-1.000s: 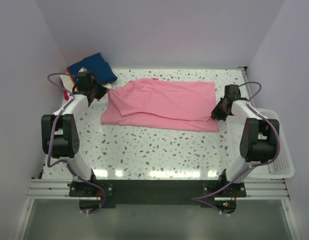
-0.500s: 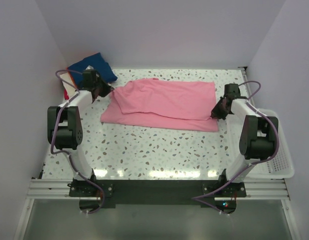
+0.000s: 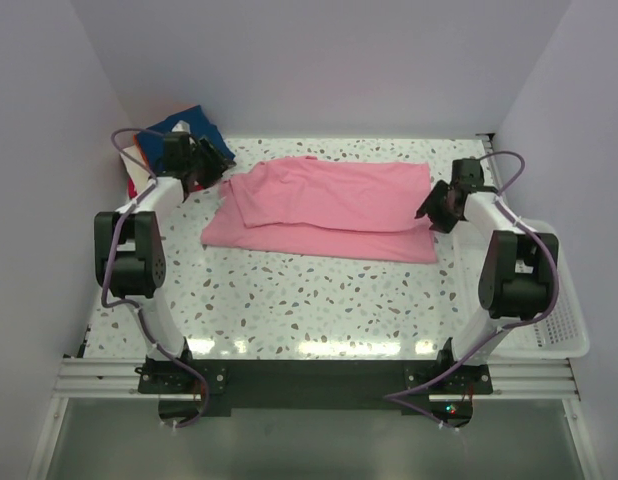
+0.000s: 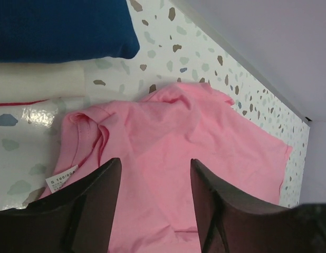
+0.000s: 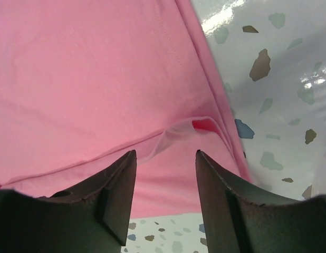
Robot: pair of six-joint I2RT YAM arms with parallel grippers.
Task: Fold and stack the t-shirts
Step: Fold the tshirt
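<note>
**Both grippers off the pink shirt, long fold laid down**

Over the last second my left gripper (image 3: 203, 161) has pulled back from the left edge of the pink shirt (image 3: 324, 205) toward the far-left corner. It now hangs over the gap between the collar and the stack there. My right gripper (image 3: 435, 207) has lifted off the shirt's right edge and tipped upward. On both, the fingers are spread with nothing between them, and each wrist view shows only cloth lying flat below.

The shirt itself has barely shifted. It lies across the far middle of the table (image 3: 319, 300), doubled along its length, with the lower layer showing as a strip along the near edge. I judge the lengthwise fold finished and let go. The crosswise folds and the move onto the stack are not yet done.

Much of the scene is hard to read:
- **The stack:** From above, my left arm covers part of it, so I see the navy shirt (image 3: 189, 130) on top and only thin coloured slivers beneath. My left wrist view shows navy above a white shirt (image 4: 36, 79) with a fine red line under it, all cut off at the frame edge. I cannot count the layers.
- **The collar:** The label (image 4: 63, 179) is visible, but its print is too small to read in full.
- **The sleeves:** I cannot tell where they sit inside the fold.
- **The right hem:** My right wrist view shows a small red patch in the crease, and I cannot say what it is.
- **The basket:** The basket (image 3: 567, 310) is partly behind my right arm.
</note>
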